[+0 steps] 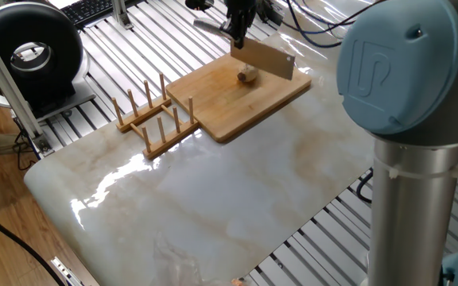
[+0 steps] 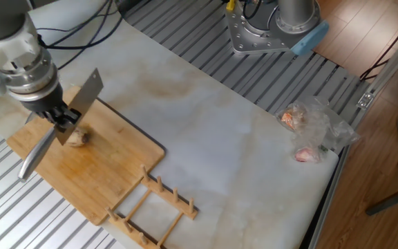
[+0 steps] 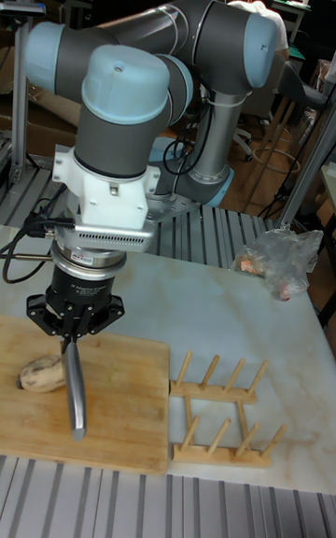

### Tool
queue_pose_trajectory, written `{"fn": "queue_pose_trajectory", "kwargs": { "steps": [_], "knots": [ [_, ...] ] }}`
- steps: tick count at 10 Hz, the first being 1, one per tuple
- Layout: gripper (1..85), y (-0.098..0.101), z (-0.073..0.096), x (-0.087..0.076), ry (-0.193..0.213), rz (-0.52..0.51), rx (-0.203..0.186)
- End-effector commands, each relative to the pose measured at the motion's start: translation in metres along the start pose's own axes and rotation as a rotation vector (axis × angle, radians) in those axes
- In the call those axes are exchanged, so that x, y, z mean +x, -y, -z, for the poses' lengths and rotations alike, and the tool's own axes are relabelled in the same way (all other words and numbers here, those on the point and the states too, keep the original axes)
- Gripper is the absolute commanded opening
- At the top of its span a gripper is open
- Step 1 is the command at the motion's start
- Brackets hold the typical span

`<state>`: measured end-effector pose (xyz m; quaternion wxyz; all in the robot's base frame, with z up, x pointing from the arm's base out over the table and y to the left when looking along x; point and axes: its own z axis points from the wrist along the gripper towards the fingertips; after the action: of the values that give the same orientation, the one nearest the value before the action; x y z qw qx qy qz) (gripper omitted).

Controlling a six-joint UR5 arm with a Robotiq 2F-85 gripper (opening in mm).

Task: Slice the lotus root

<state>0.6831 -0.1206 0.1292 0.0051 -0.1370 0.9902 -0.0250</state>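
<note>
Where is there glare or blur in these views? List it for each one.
One fixed view: bright glare streak on the glossy table near its left corner; the close arm is large and soft. The other fixed view: even light, the root is small but clear. Tall fixed view: dim background with a bright green strip on top, board sharp.

Matt wooden board [image 1: 241,99], glossy marble tabletop [image 1: 213,199]

The knife [image 3: 75,393] hides part of the lotus root [image 3: 39,375]; the bag [image 2: 316,128] contents are too blurred to identify.
</note>
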Motion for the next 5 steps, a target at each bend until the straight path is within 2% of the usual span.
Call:
{"fn": "queue_pose_trajectory", "kwargs": {
  "steps": [1,3,5],
  "knots": [
    [1.3,0.014,0.011,-0.007,0.016,0.043,-0.027],
    [1.3,0.015,0.004,-0.015,0.034,0.049,-0.058],
    [1.3,0.013,-0.002,-0.02,0.038,0.05,-0.07]
  ]
}}
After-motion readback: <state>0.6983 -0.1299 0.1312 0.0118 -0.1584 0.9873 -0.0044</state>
